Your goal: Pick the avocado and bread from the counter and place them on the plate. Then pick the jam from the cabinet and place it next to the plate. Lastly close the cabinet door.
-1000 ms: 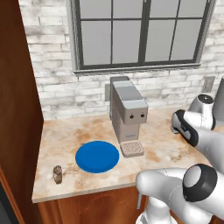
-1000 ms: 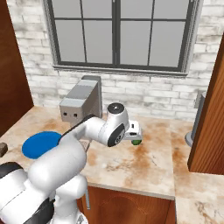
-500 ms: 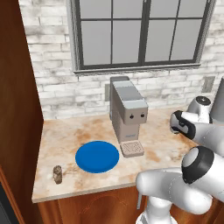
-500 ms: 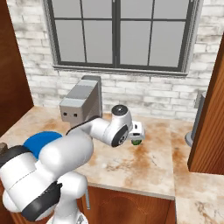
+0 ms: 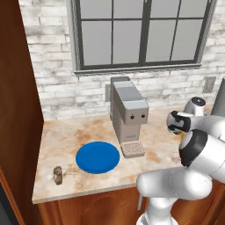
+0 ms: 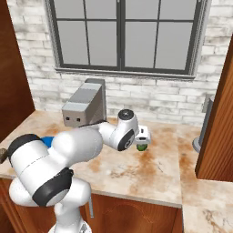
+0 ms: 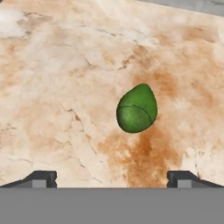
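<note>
counter (image 5: pixel 83 132): beige marbled slab under the gripper, running out to its left as far as the wooden side wall.
coffee machine (image 5: pixel 127 115): grey box standing upright on the counter, to the left of the gripper and against the brick wall.
plate (image 5: pixel 97 157): flat blue disc lying bare on the counter, further left of the gripper than the machine and nearer the front edge.
gripper (image 7: pixel 112 178): hangs over the counter with its fingers spread wide, nothing between them.
bread (image 5: pixel 57 174): small brown lump standing upright near the front edge, well apart from the gripper, left of the plate.
avocado (image 7: pixel 137 109): lies on the counter right below the gripper, between the lines of the two fingertips and untouched; the right base view shows it (image 6: pixel 143 146) peeking out under the hand.
</note>
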